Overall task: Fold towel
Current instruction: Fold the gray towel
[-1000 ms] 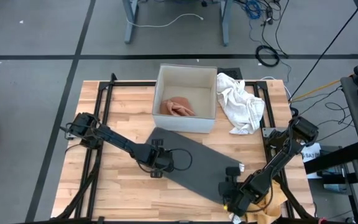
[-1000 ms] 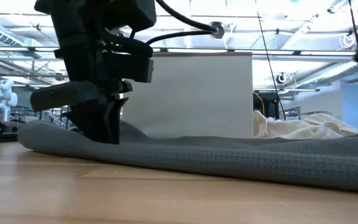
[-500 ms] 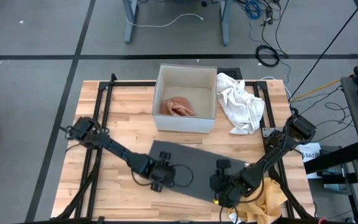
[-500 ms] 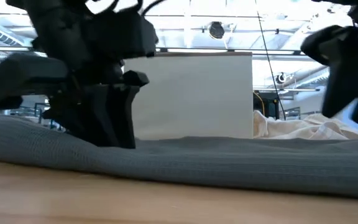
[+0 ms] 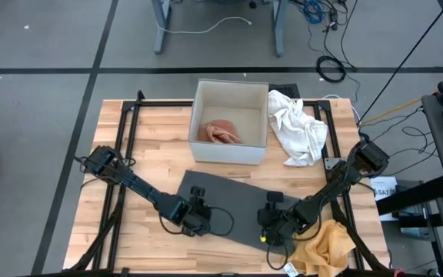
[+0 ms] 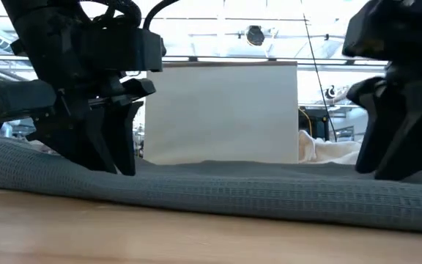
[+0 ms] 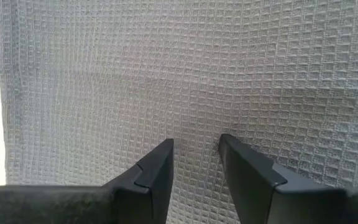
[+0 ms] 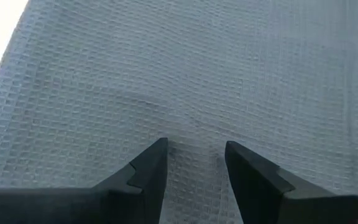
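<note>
Both arms of the robot bear down on a grey waffle-weave towel (image 5: 225,206) lying at about 6 o'clock on the wooden table (image 5: 152,138), just in front of the white box (image 5: 230,121) that sits nearer 12 o'clock. The left gripper (image 5: 193,218) presses at the towel's 8 o'clock edge and the right gripper (image 5: 274,225) at its 4 o'clock edge; in each wrist view the two dark fingers (image 7: 154,171) stand a little apart, tips down on the weave with a small pucker of cloth rising between them, so neither looks clamped on anything yet, though from table height the contact itself is hard to judge. The cloth reads as light, limp and thin: it drapes flat, rolls into a soft rounded lip along the near edge in the low view, and its gridded texture should give the pads (image 8: 148,165) decent friction. It will not hold a shape when lifted, so a single pinch in the middle would likely bunch it; the sounder hold is probably at two matching corners or along one edge, one gripper to each, keeping the span taut. A crumpled white cloth (image 5: 298,127) lies at 2 o'clock beside the box, a yellow cloth (image 5: 325,242) at 5 o'clock near the right arm, and something pinkish (image 5: 220,132) rests inside the box.
</note>
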`<move>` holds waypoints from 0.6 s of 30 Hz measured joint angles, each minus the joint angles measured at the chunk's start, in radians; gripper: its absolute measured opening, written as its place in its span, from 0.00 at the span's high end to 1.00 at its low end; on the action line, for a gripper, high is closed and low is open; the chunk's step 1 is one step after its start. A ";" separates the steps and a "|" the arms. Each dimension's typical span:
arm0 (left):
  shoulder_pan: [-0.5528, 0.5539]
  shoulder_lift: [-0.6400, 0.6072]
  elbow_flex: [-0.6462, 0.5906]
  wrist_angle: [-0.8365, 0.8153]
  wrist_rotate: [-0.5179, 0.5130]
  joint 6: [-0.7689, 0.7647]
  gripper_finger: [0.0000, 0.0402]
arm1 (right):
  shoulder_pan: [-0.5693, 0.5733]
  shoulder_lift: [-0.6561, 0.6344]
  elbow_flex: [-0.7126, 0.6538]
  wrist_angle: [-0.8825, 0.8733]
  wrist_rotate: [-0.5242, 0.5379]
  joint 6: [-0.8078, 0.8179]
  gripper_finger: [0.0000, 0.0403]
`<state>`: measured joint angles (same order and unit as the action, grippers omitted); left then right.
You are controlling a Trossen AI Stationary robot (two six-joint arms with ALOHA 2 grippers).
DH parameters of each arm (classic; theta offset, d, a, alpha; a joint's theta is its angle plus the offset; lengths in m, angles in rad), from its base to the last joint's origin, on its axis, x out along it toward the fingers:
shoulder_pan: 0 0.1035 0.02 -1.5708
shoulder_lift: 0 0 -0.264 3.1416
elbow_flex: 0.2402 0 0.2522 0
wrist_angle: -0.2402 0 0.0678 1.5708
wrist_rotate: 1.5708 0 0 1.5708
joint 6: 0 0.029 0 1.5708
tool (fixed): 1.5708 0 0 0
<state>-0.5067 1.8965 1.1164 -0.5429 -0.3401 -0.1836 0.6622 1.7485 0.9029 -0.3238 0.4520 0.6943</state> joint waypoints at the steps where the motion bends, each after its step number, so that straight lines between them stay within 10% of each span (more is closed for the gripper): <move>1: -0.003 0.000 0.000 -0.001 0.000 -0.001 0.64 | -0.006 0.000 -0.015 0.020 -0.006 0.001 0.63; 18: 0.000 0.002 -0.002 -0.014 -0.095 -0.109 0.64 | -0.182 -0.004 -0.095 0.105 -0.006 -0.246 0.63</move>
<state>-0.5065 1.8988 1.1142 -0.5573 -0.4348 -0.2931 0.4797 1.7443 0.8078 -0.2184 0.4464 0.4482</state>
